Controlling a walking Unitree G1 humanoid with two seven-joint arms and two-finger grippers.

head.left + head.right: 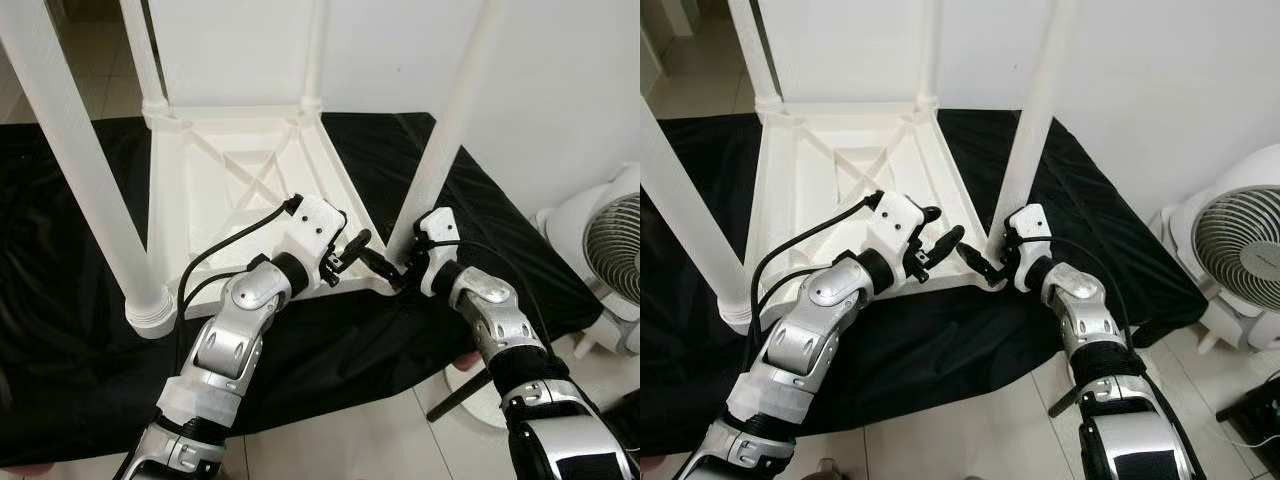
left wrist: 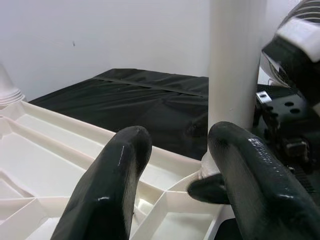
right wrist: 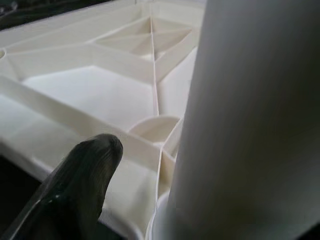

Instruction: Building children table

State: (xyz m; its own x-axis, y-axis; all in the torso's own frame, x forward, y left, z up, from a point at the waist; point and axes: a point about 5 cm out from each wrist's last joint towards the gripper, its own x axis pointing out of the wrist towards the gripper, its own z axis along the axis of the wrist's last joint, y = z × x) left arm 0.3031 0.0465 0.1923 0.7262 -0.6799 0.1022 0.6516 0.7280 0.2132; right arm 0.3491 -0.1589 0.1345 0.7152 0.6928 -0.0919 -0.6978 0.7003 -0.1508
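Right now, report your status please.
Left gripper open above white plastic upturned tabletop. Right gripper at near-right white leg base. White fan stands apart.

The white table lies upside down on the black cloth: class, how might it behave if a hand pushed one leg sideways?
The table looks like hollow ribbed plastic, so probably light and apt to slide. Its legs, like the near right leg, are long and upright, so a push high up might tip it. The cloth might bunch under it.
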